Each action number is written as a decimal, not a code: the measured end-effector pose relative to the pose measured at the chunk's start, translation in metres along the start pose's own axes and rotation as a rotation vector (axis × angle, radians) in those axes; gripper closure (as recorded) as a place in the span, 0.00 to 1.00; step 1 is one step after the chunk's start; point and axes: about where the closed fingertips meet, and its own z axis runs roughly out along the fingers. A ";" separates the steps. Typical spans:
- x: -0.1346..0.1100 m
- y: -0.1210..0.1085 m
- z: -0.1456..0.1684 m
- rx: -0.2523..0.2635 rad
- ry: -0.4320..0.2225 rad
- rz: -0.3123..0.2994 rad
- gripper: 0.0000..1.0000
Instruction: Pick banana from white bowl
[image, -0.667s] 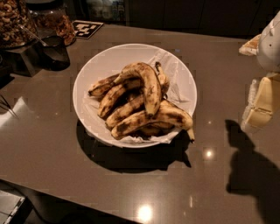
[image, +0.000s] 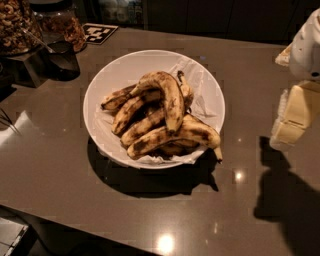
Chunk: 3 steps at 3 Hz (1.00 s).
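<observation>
The white bowl (image: 109, 80), wide-rimmed and lined with crumpled white paper, stands in the middle of the brown table. Several overripe bananas lie piled in it. The banana (image: 169, 96) is the thick, strongly arched one on top, yellow with dark blotches, running from upper left to lower middle of the pile. A long banana (image: 186, 135) with a thin jutting stem lies along the front. My gripper (image: 295, 117), cream and white, hangs at the right edge of the view, well right of the bowl and above the table. It holds nothing that I can see.
Glass jars of nuts and snacks (image: 20, 25) and a dark cup (image: 62, 60) stand at the back left. A black-and-white marker tag (image: 99, 33) lies behind the bowl. The table's front edge (image: 75, 220) runs across the lower left.
The gripper has shifted slightly at the right edge; the bowl and bananas have not moved.
</observation>
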 end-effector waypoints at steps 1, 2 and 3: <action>-0.014 0.005 -0.002 0.000 0.100 0.079 0.00; -0.037 0.012 -0.004 0.021 0.152 0.153 0.00; -0.045 0.007 -0.004 0.047 0.125 0.180 0.00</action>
